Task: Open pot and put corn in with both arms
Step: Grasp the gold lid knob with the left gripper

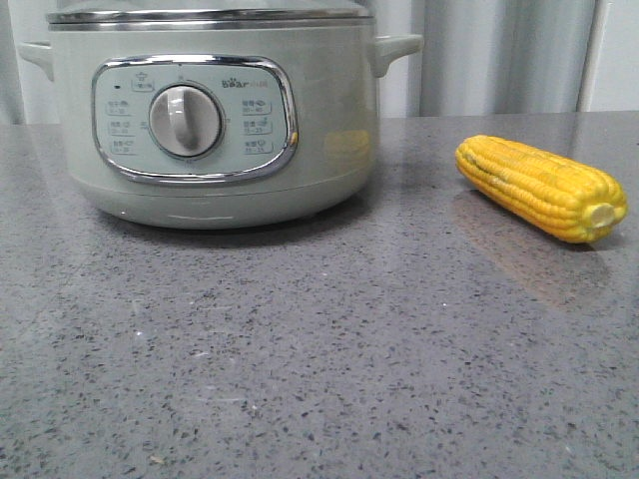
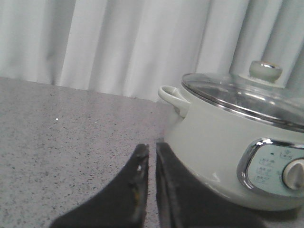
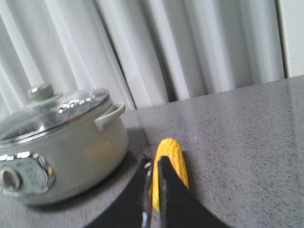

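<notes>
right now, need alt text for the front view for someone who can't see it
A large pale green electric pot with a central dial and its lid on stands at the back left of a grey speckled table. A yellow corn cob lies apart from it on the right, stub end toward the camera. No arms are visible.

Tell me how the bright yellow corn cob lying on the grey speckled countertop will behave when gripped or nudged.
The bright yellow corn cob is rounded and tapered, lying on its side, so a nudge would probably roll it in a curve. Its glossy, ridged kernel rows suggest a hard, possibly slippery surface. It looks stiff, and likely light beside the pale green electric pot.
</notes>
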`<state>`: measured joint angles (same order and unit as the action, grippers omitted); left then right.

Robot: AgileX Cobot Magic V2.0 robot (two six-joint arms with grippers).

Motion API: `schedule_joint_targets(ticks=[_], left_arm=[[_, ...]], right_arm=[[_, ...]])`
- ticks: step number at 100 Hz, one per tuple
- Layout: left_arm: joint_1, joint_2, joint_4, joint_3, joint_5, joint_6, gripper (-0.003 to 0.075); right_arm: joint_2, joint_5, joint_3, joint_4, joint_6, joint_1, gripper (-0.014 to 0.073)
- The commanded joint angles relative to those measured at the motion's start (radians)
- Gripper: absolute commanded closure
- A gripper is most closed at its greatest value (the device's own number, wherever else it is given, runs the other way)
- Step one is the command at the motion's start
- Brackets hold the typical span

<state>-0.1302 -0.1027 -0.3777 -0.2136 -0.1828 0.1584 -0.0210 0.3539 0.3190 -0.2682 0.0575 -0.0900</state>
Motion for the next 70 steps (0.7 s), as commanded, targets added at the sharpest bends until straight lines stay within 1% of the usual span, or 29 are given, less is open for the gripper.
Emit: schedule_joint_targets(ticks=[1, 8, 15, 19, 20, 22, 27, 34, 39, 41, 46, 53, 59, 70], left_arm=[[0.001, -0.118, 0.081, -0.12, 0.008, 0.009, 0.0738], [-0.003, -0.204, 0.081, -0.187, 0.007, 0.068, 0.0711], [-0.018, -0.296, 0.081, -0.257, 0.007, 0.149, 0.0626], [-0.033, -0.356, 0.081, -0.301, 0.007, 0.178, 0.0545], [-0.036, -0.366, 0.081, -0.316, 0.007, 0.185, 0.0513], [-0.046, -0.397, 0.081, -0.331, 0.007, 0.188, 0.0481], [-0.072, -0.471, 0.079, -0.391, 0.014, 0.188, 0.0353], [-0.122, -0.576, 0.079, -0.463, 0.036, 0.188, 0.0244], [-0.162, -0.648, 0.081, -0.514, 0.048, 0.188, 0.0218], [-0.181, -0.678, 0.083, -0.536, 0.055, 0.188, 0.0218], [-0.227, -0.747, 0.095, -0.588, 0.075, 0.188, 0.0219], [-0.297, -0.84, 0.108, -0.659, 0.113, 0.188, 0.0218], [-0.353, -0.93, 0.108, -0.718, 0.162, 0.188, 0.0218], [-0.416, -1.054, 0.108, -0.8, 0.241, 0.188, 0.0218]], right_arm=[[-0.079, 0.047, 0.109, 0.063, 0.023, 0.004, 0.0664], [-0.131, 0.087, 0.17, 0.069, 0.071, 0.004, 0.0662], [-0.196, 0.128, 0.231, 0.069, 0.097, 0.004, 0.0648], [-0.235, 0.157, 0.266, 0.069, 0.099, 0.004, 0.0631], [-0.248, 0.162, 0.277, 0.069, 0.099, 0.004, 0.0627], [-0.261, 0.178, 0.289, 0.069, 0.099, 0.004, 0.0613], [-0.311, 0.214, 0.333, 0.069, 0.099, 0.004, 0.0568], [-0.371, 0.255, 0.382, 0.07, 0.099, 0.004, 0.0473], [-0.406, 0.265, 0.408, 0.07, 0.099, 0.004, 0.0375], [-0.421, 0.265, 0.417, 0.07, 0.099, 0.004, 0.0348], [-0.451, 0.265, 0.435, 0.07, 0.099, 0.004, 0.0241], [-0.488, 0.272, 0.452, 0.07, 0.099, 0.004, 0.0134], [-0.516, 0.298, 0.461, 0.07, 0.099, 0.004, 0.0082], [-0.533, 0.324, 0.463, 0.068, 0.099, 0.004, 0.0073]])
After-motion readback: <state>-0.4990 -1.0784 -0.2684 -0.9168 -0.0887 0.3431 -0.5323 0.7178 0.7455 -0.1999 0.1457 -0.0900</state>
